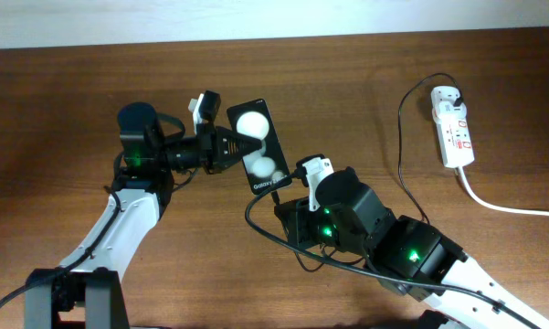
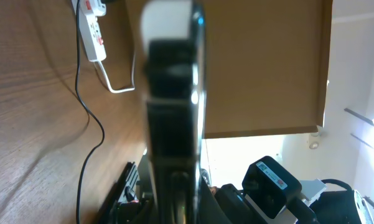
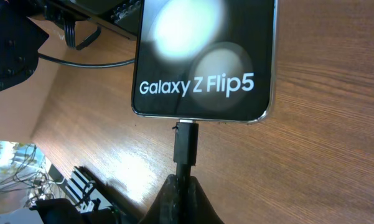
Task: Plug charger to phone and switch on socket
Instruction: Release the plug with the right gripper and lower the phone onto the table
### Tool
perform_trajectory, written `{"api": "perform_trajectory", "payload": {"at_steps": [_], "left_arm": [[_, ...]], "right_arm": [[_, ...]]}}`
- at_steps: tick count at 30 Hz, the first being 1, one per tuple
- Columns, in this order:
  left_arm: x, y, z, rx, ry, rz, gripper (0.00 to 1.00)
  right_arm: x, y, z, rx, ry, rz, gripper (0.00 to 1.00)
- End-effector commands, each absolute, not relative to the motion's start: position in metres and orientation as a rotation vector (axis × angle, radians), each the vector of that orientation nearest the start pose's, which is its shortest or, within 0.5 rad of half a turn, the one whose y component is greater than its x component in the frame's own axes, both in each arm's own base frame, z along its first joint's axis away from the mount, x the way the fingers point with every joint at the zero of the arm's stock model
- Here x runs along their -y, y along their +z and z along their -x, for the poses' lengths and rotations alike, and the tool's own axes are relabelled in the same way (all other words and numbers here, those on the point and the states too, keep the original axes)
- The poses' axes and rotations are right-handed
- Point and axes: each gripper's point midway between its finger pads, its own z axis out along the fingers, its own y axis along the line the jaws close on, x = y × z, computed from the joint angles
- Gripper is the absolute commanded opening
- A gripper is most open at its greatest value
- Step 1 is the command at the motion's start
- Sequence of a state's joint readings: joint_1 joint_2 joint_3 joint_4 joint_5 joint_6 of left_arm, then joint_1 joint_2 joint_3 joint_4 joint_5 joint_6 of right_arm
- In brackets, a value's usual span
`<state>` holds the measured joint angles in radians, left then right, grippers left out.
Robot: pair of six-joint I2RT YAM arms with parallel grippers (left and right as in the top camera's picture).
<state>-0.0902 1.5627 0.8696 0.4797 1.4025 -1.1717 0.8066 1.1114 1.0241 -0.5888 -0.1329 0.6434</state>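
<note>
Your right gripper (image 3: 185,186) has its fingers pressed together on the charger (image 3: 187,143), pinching it just behind the connector tip. That tip meets the middle of the lower short edge of the phone (image 3: 205,56), right below the white lettering. It touches the edge, but you cannot tell how deep it sits. Your left gripper (image 1: 240,144) is clamped on the phone's long left edge near the two white round patches. In the left wrist view the phone shows edge-on between the blurred fingers. From the right gripper the charger's thin black cable loops back under the right arm. It then runs across the table (image 1: 365,82) up toward the socket (image 1: 453,128), where its small black plug sits at the far end. The socket lies flat near the table's right side, well apart from the phone and both grippers. Its white cord (image 1: 502,203) curves off toward the right edge.
</note>
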Motion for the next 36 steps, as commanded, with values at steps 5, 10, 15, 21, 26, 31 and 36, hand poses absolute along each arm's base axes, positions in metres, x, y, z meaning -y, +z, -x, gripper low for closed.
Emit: {"api": "perform_trajectory", "payload": {"at_steps": [5,10,15,21,26,31,36], "left_arm": [[0.215,0.253,-0.287,-2.118,-2.161,-0.441,0.00],[0.217,0.256,-0.311,-2.014,-1.987,-0.434,0.00],[0.225,0.250,-0.348,-1.933,-1.724,-0.330,0.00],[0.250,0.193,-0.379,-2.248,-1.230,-0.214,0.00],[0.274,0.151,-0.440,-2.506,-1.157,-0.315,0.00],[0.290,0.068,-0.449,-2.727,-1.270,-0.298,0.00],[0.307,0.018,-0.442,-2.788,-1.253,-0.329,0.04]], "right_arm": [[-0.258,0.267,-0.249,-2.229,0.826,0.207,0.07],[-0.249,0.257,-0.239,-2.286,0.794,0.214,0.27],[-0.195,0.289,-0.202,-2.226,0.766,0.173,0.50],[-0.130,0.302,-0.164,-2.157,0.690,0.098,0.60],[-0.127,0.295,-0.160,-2.191,0.670,0.104,0.66],[-0.127,0.295,-0.160,-2.191,0.669,0.104,0.72],[-0.125,0.291,-0.159,-2.208,0.656,0.107,0.73]]}}
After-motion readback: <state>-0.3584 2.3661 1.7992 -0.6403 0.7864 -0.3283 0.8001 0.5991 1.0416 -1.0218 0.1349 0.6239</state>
